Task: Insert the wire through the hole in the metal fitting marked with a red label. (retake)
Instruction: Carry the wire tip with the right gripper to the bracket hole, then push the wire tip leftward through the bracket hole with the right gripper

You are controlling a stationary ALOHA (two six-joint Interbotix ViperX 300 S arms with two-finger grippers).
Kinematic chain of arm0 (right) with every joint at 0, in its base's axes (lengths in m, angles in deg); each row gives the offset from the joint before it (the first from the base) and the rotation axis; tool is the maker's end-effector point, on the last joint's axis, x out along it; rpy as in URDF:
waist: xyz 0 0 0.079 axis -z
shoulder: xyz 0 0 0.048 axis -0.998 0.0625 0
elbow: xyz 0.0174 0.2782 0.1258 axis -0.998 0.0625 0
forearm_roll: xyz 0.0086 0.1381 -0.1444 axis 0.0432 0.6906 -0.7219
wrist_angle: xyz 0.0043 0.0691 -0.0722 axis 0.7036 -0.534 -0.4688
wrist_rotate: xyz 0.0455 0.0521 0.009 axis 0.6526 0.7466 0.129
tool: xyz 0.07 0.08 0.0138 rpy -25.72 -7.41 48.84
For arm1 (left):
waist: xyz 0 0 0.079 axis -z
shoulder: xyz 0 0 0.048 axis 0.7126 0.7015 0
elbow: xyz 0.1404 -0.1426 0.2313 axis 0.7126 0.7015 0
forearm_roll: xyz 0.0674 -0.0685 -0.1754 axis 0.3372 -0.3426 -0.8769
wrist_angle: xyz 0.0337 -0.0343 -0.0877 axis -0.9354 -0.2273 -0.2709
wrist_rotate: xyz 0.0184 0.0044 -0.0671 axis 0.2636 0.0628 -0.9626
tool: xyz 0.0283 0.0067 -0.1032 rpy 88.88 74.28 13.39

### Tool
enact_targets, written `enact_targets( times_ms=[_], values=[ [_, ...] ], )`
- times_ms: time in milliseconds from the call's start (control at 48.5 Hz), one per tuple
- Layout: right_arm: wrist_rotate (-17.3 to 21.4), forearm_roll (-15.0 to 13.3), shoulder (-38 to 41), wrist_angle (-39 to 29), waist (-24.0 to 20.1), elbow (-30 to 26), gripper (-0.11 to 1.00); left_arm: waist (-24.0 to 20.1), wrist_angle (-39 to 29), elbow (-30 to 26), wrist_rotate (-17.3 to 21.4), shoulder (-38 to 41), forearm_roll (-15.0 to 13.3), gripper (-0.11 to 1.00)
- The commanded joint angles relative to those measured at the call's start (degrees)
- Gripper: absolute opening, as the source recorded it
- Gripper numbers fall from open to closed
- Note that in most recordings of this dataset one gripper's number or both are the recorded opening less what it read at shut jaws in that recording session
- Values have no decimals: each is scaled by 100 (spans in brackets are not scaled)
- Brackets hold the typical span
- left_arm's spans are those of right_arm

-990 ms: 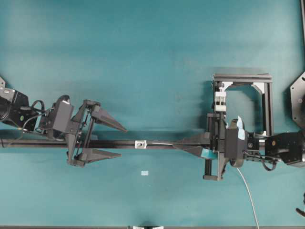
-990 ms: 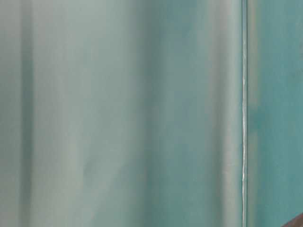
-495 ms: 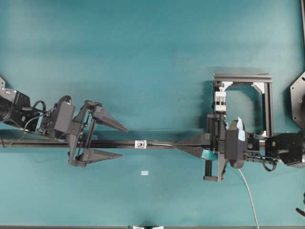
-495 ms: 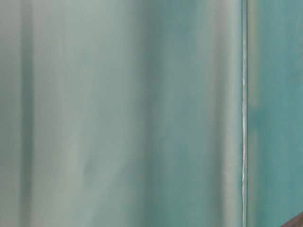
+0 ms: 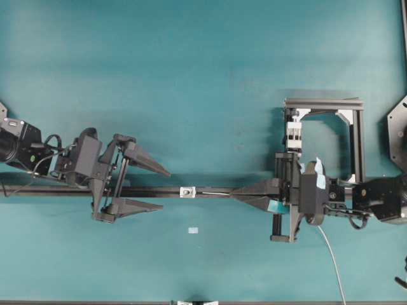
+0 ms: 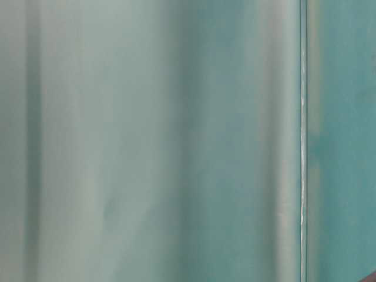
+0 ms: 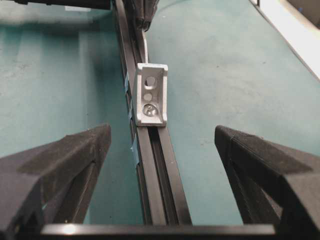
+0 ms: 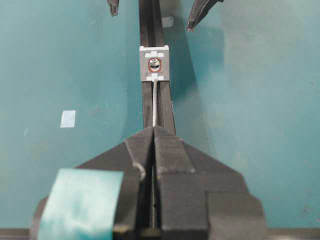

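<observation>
My right gripper (image 8: 153, 131) is clenched on the wire (image 8: 155, 102), whose tip sits just below the red-ringed hole of the metal fitting (image 8: 154, 63) on the black rail (image 8: 149, 20). I should lift the tip slightly, then feed straight; my left gripper (image 5: 148, 189) waits spread

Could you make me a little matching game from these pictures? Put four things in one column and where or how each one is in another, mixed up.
Things:
1. left pincer
2. right pincer
3. metal fitting
4. pale sticker

States:
A. lying flat on the green table, off the rail
B. shut on the wire
C. open, one finger on each side of the black rail
D. mounted on the rail between the two pincers

Pairs: 1-C, 2-B, 3-D, 4-A
</observation>
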Motion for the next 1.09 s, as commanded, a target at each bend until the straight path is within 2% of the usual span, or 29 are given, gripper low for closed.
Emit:
enact_targets(
  times_ms=[0,1073],
  values=[
    [9,0,-70,70,-35,-70,2,26,35,-44,-9,-79,-18,58],
    [-9,0,18,193,-35,-176,2,18,26,-70,-9,-79,-18,58]
  ],
)
